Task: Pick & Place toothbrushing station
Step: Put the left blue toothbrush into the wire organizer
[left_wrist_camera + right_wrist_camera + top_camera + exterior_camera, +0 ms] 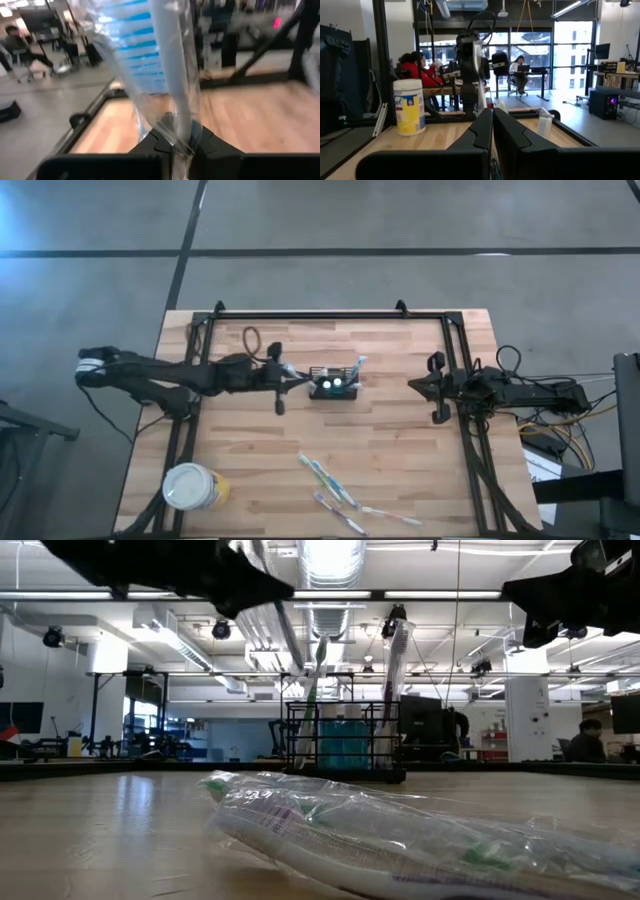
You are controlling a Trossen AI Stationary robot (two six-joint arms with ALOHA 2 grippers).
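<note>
High view, worktop inventory.
- Wooden worktop [400,440] with black frame.
- Toothbrushing station [333,386]: small black slatted rectangular holder, mid-worktop, towards the far side; some brushes already upright inside.
- Left gripper [283,378]: just left of the station, jaws clenched on a clear-wrapped blue-bristled toothbrush [165,70].
- Right gripper [432,388]: well right of the station, jaws clenched, nothing held, waiting.
- Loose wrapped toothbrushes [335,488]: near edge.
- Round white-lidded yellow cup [192,486]: near left corner.

Risk, judged: slippery wrapper may let the brush twist or slide in the jaws; its tip could snag a slat and tip the light holder.
</note>
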